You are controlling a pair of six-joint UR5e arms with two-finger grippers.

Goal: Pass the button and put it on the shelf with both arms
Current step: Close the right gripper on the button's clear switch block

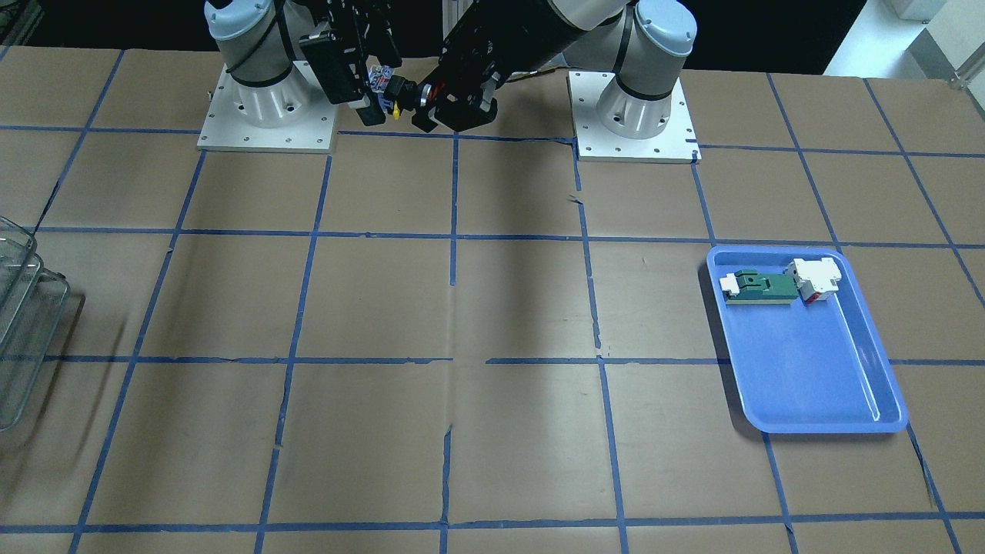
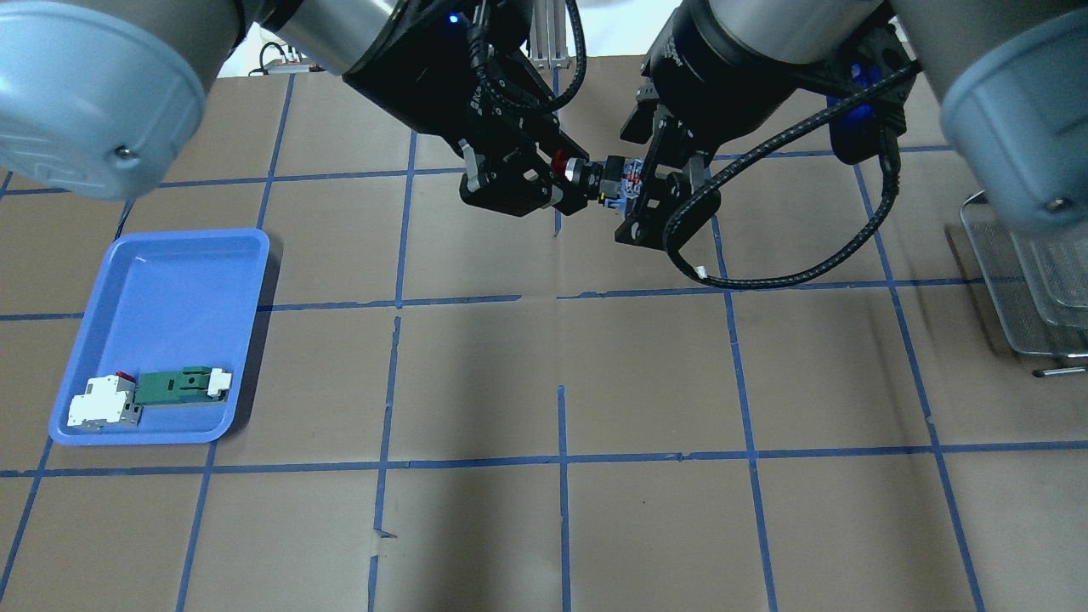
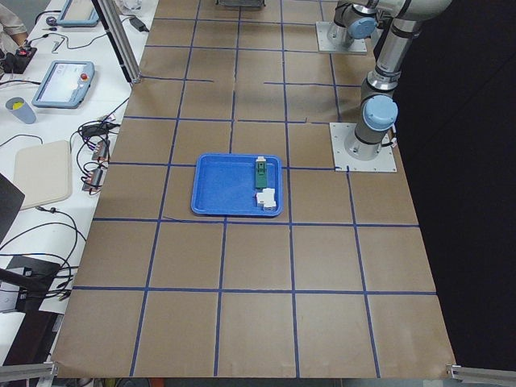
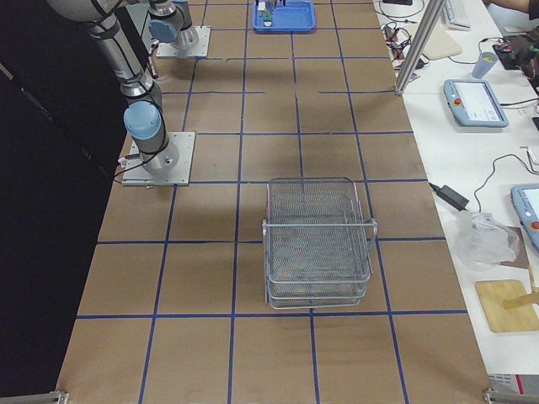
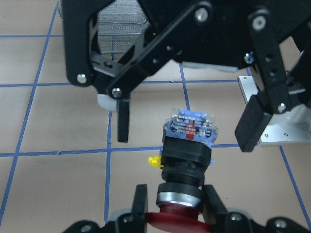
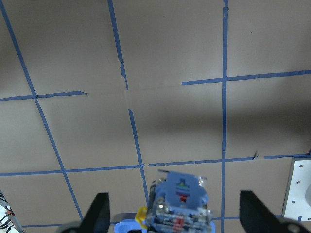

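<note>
button point(image 5: 187, 148) red head cut off inside left gripper point(image 5: 176, 200)

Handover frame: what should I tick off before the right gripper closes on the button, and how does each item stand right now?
1. Left gripper clamped on the button at its red-head end: ok.
2. Button's blue rear block sits inside the right gripper: ok.
3. Right gripper gripping the block: not ok; it is open, with a gap on each side.
4. Button held in the air above the table: ok.
5. Shelf standing upright on the table: ok.
6. Firmness of the left gripper's hold: cannot tell.
</note>
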